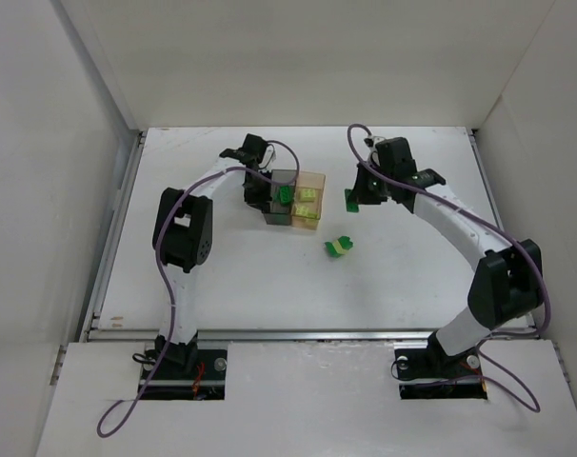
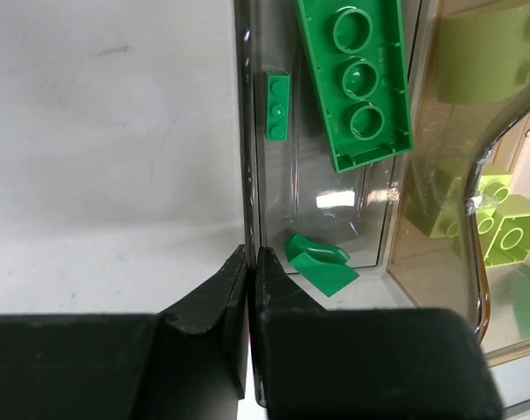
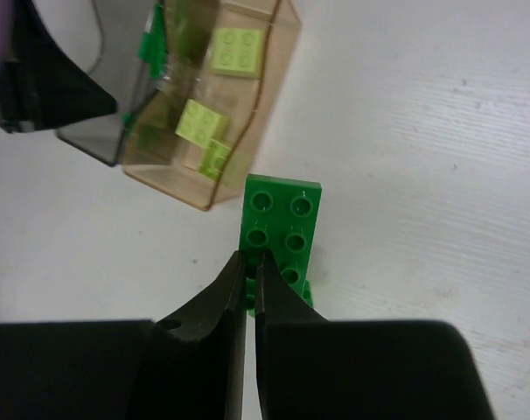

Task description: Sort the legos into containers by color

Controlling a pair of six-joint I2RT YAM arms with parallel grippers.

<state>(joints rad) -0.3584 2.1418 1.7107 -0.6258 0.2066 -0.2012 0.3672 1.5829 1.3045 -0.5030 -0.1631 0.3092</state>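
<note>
Left claw (image 2: 250, 262): jaws closed, pinching the near side wall of the grey bin (image 2: 326, 206), one finger inside and one outside. Judged to be a bracing hold on the joined pair. Grey bin holds a long green plate (image 2: 357, 79) leaning across it, a small green strip (image 2: 277, 105) and a green slope piece (image 2: 319, 262). The amber bin (image 2: 420, 166) beside it holds the pale yellow-green bricks (image 2: 501, 223). Right claw (image 3: 250, 262): jaws closed to a slit, tips gripping one end of a green studded plate (image 3: 282, 219) that is held clear of the worktop (image 3: 422, 131) just beside the amber bin. A green-and-pale stacked pair (image 1: 339, 247) lies loose on the worktop, apart from the bins, toward the arms. Handling notes: bricks are rigid moulded plastic, judged very light, glossy and somewhat slippery. No crush risk, but a shallow pinch can make one pivot or squirt out. The plate is thin, so best taken across its two long edges near the middle, not by a corner. The stacked pair needs a grip on its flat sides, and its two colours must be separated. Bins are light and thin-walled, likely to slide if nudged.
</note>
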